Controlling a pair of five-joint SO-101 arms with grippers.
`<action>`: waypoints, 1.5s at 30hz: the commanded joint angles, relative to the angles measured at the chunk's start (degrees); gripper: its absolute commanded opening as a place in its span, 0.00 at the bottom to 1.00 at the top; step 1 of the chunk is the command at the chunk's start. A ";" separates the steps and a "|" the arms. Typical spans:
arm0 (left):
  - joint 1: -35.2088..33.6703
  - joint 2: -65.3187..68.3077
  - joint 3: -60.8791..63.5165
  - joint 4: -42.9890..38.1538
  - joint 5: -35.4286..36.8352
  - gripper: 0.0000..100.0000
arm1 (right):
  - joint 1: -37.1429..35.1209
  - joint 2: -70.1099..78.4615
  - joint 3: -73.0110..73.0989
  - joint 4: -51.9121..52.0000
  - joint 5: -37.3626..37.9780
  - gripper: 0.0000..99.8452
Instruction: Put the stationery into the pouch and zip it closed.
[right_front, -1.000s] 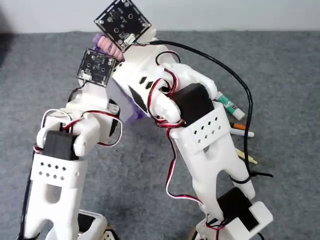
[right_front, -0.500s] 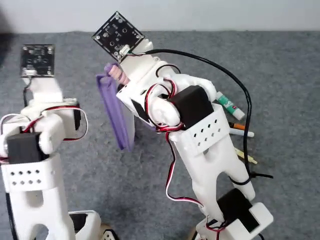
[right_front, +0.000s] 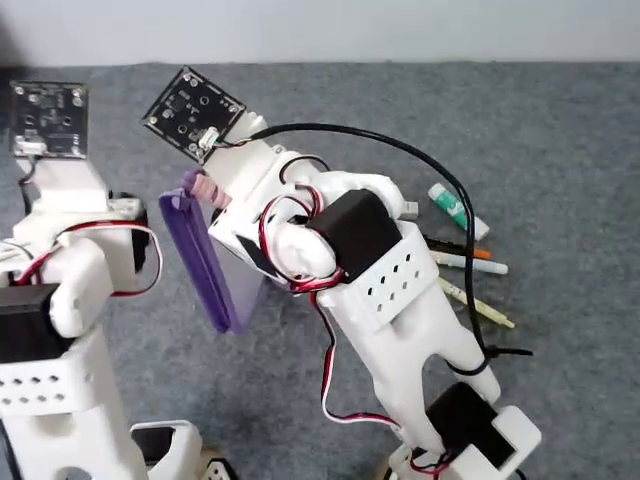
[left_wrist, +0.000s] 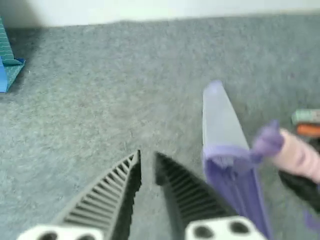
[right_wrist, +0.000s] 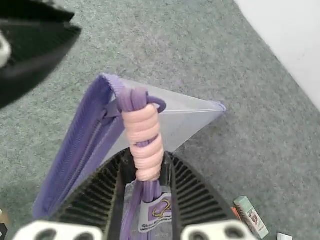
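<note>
Grey carpeted table (right_front: 560, 130) carries both arms.

Right arm (right_front: 400, 290): stretches across the middle of the high view toward the back left. Left arm (right_front: 60, 300): upright at the left edge, apart from the pouch.

Pouch (right_front: 200, 265): purple zip edge, translucent sides. It stands on edge and tilted between the two arms, zip edge running down its side, and hangs from its pull. Cannot tell whether its lower edge touches the table.

Stationery lies on the table beside the right arm, outside the pouch:
- green-and-white tube (right_front: 452, 208), farthest back
- orange-tipped pen (right_front: 465, 250)
- white pen (right_front: 470, 264), just beside the orange one
- yellow stick (right_front: 478, 304), nearest the arm's base

Right gripper (right_wrist: 146, 156): clenched on the zipper pull (right_wrist: 142, 127), a purple cord wound with pink, at the pouch's upper end.

Left gripper (left_wrist: 147, 160): jaws parted by a narrow slit, nothing between them, hovering beside the pouch without touching.

Blue box corner (left_wrist: 7, 60) shows at the far edge.
</note>
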 joint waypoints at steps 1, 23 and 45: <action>-1.58 -0.44 -2.59 3.69 -2.20 0.16 | 0.04 -1.10 -1.76 0.84 0.00 0.01; 3.16 0.09 -8.22 0.35 -10.73 0.17 | -0.04 -0.92 -1.76 0.84 0.18 0.01; 3.25 0.09 -1.71 -1.67 -10.55 0.17 | 0.13 -0.84 -1.76 0.22 0.26 0.01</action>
